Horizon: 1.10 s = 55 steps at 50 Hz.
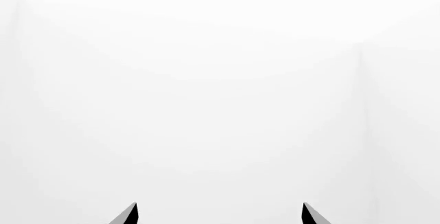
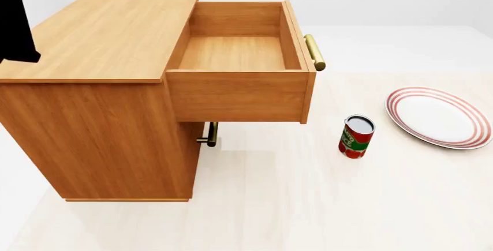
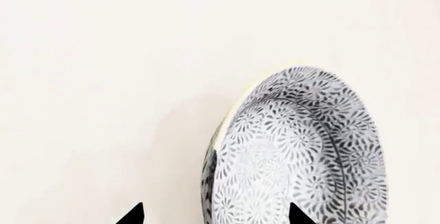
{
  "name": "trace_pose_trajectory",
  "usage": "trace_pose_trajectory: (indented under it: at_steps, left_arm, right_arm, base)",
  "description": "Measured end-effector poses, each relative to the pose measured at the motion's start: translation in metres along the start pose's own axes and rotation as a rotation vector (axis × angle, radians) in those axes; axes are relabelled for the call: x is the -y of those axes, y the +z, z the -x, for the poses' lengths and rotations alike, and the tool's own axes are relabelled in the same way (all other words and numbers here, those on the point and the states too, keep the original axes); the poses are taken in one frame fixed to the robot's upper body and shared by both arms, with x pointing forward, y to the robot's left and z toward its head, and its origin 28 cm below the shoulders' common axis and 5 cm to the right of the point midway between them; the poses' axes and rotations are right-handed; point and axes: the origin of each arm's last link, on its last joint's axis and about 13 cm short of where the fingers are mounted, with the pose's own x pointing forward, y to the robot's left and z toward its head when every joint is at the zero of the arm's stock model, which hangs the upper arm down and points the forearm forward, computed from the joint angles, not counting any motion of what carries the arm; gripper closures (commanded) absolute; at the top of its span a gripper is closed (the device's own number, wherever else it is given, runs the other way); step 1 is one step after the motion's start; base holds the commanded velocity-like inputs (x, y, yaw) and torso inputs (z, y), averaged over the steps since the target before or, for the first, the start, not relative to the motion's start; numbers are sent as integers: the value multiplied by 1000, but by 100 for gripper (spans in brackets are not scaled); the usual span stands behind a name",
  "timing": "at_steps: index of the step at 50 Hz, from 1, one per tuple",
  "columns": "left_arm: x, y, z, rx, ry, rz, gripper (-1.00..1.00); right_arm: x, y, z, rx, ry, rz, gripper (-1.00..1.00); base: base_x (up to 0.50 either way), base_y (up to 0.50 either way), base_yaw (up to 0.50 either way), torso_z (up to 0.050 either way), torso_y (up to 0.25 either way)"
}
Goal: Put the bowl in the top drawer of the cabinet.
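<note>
The bowl (image 3: 295, 152) shows only in the right wrist view. It sits upright on the pale surface, with its grey-black speckled inside facing the camera. My right gripper (image 3: 214, 214) is open, one fingertip over the bowl's inside and the other clear of its rim. The cabinet (image 2: 100, 37) stands at the left of the head view. Its top drawer (image 2: 235, 52) is pulled out and holds nothing. My left gripper (image 1: 220, 213) is open, with only blank white ahead of it. The head view shows neither the bowl nor either gripper.
A red can (image 2: 356, 137) stands on the floor to the right of the drawer, and a red-rimmed white plate (image 2: 439, 117) lies farther right. The drawer's brass bar handle (image 2: 314, 52) juts toward them. A vertical brass handle (image 2: 209, 135) sits under the drawer. A black arm part (image 2: 15, 20) hangs at the top left.
</note>
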Motion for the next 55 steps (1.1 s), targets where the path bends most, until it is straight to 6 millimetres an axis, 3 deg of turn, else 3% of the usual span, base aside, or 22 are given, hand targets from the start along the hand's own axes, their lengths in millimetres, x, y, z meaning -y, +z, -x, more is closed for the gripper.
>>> trace_pose_trajectory:
  at_steps: [4,5,22,37,44,55]
  left_arm:
    - [0,0,0,-1,1,1,-100]
    - [0,-1,0,-2,1,2,-100]
    - [0,-4,-1,-8,2,7,-100]
    - [-1,-5,0,-10,5,9,-100]
    - [-1,-4,0,-7,7,9,-100]
    - [-2,-4,2,-2,20,13,-100]
  right_arm:
    - [-4,0,-5,0,-3,20,-100]
    - [-5,0,-6,0,-4,25,100]
    - [-9,-5,-14,3,-46,72,100]
    - [3,-11,5,-29,-61,68,100]
    - [10,4,23,-14,-51,86,100]
    - [19,50,67,85,-34,139,100]
  base:
    - [0,0,0,0,0]
    - [0,0,0,0,0]
    - [0,0,0,0,0]
    - [0,0,0,0,0]
    - [0,0,0,0,0]
    - [0,0,0,0,0]
